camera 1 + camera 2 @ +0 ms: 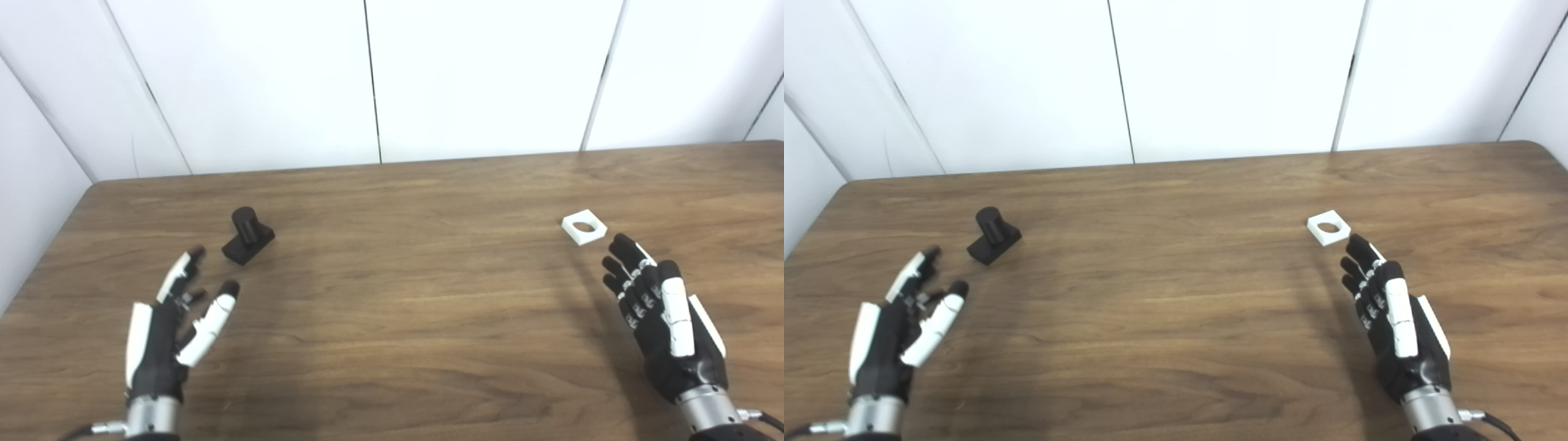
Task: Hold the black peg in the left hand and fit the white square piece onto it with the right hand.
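The black peg (247, 235), a short cylinder on an oblong base, stands on the wooden table (404, 282) at the left. My left hand (174, 327) hovers open just below and left of it, fingers spread and pointing toward it, not touching. The white square piece (584, 226) with a round hole lies flat at the right. My right hand (658, 318) is open below it, fingertips a short way from its near edge, holding nothing.
White wall panels (367, 79) rise behind the table's far edge. The table's left edge runs close by my left arm. Bare wood spans the middle between the two parts.
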You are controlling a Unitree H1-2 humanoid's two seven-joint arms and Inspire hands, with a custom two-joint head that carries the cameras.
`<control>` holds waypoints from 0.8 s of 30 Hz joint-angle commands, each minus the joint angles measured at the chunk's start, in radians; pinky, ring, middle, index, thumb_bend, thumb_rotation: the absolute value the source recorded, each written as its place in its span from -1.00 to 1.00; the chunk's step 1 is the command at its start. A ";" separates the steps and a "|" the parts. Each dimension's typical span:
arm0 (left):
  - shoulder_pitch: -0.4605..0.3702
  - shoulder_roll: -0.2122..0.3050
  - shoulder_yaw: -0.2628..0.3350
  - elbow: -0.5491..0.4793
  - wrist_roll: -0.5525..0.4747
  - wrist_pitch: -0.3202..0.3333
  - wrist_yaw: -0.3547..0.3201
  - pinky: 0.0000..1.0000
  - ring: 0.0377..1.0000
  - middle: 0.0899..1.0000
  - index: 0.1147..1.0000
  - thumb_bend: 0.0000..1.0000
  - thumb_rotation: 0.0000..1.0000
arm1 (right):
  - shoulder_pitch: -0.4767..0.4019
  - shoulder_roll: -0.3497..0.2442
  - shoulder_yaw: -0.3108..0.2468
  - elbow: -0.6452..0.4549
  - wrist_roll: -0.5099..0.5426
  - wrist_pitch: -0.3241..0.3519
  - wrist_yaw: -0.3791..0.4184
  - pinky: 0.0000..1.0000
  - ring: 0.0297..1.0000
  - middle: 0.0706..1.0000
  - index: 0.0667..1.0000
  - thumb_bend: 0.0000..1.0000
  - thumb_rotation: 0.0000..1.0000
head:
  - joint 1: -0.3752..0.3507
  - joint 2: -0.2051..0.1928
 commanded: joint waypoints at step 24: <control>-0.280 0.210 -0.127 0.129 0.496 0.151 -0.172 0.63 0.94 0.82 0.50 0.60 -0.02 | -0.043 0.021 0.005 0.014 0.013 -0.070 0.014 0.91 0.87 0.87 0.79 0.08 0.87 | 0.017 -0.009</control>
